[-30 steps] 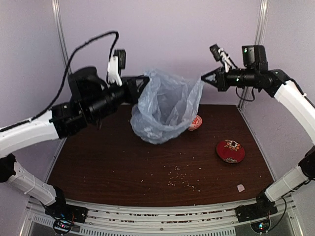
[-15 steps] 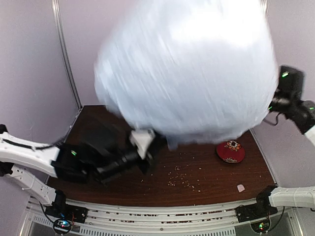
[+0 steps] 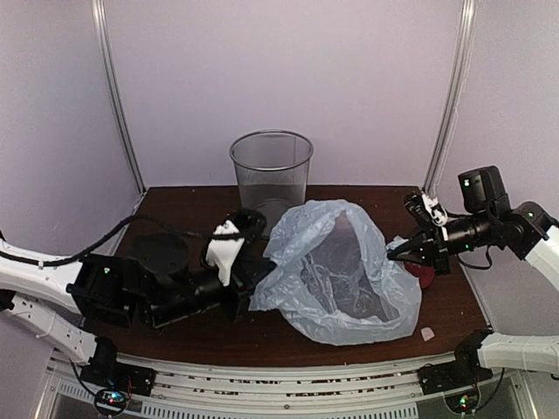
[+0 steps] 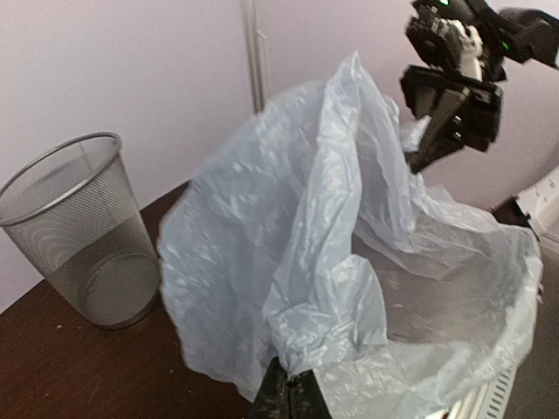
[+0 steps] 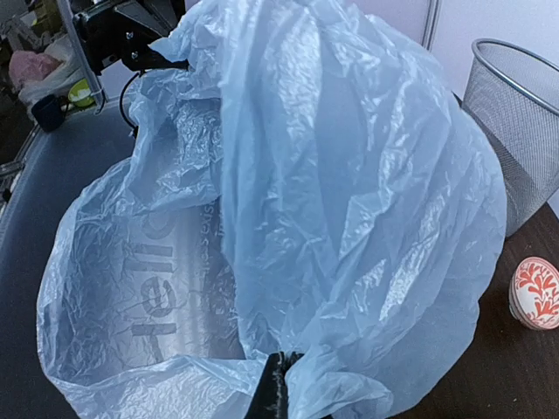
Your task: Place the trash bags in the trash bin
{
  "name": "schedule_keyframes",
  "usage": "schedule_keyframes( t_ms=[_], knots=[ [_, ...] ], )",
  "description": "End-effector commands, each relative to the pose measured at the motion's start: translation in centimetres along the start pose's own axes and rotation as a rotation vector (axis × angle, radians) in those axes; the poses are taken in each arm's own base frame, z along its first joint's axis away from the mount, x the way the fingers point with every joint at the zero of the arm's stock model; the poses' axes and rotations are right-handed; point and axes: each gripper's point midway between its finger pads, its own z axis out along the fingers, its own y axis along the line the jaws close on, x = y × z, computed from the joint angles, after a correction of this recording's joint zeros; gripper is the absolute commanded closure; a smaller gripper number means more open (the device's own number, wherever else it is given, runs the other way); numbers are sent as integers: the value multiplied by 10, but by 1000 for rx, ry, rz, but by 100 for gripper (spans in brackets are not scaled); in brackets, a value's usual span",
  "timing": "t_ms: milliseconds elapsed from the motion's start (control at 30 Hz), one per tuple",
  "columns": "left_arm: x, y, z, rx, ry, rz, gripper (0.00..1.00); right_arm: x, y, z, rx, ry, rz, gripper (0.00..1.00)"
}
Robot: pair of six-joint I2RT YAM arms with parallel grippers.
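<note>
I hold the bag [image 3: 341,279] by its rim with both tools. My left gripper [image 3: 255,299] is clamped on a pinch of plastic at the left side of the mouth, and my right gripper [image 3: 395,254] is clamped on the opposite side, so the opening is stretched wide between them. I judge this spread keeps the floppy film from collapsing, so it can travel as 1 piece to the bin [image 3: 272,170]. The bag sags above the table [image 3: 175,205] toward its front. The bin stands upright at the far edge, behind the bag and apart from it, with none of the bag inside yet. I count 1 bag, 1 mesh bin, 2 closed grippers, 1 small red-patterned bowl [image 5: 534,292] near the bin, and 1 red dish [image 3: 425,276] mostly hidden behind my right gripper.
</note>
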Motion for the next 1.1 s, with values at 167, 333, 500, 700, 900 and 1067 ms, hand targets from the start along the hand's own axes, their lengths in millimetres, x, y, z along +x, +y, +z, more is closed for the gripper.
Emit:
schedule_keyframes(
  t_ms=[167, 333, 500, 700, 900, 1067],
  knots=[
    [-121, 92, 24, -90, -69, -162, 100, -163, -93, -29, 212, -305, 123, 100],
    [-140, 95, 24, -106, -76, -171, 100, -194, -97, -37, 139, -430, 202, 100],
    [-74, 87, 30, -72, 43, -202, 100, -130, -101, -8, 160, -320, 292, 100],
    [-15, 60, 37, 57, 179, -257, 100, -72, -57, 18, -55, -272, 347, 100],
    [-74, 74, 47, -18, 78, -164, 100, -124, -82, -2, 16, -318, 300, 100],
    [-161, 118, 69, -246, -120, -46, 100, -175, -169, -36, 458, -409, 220, 100]
  ],
)
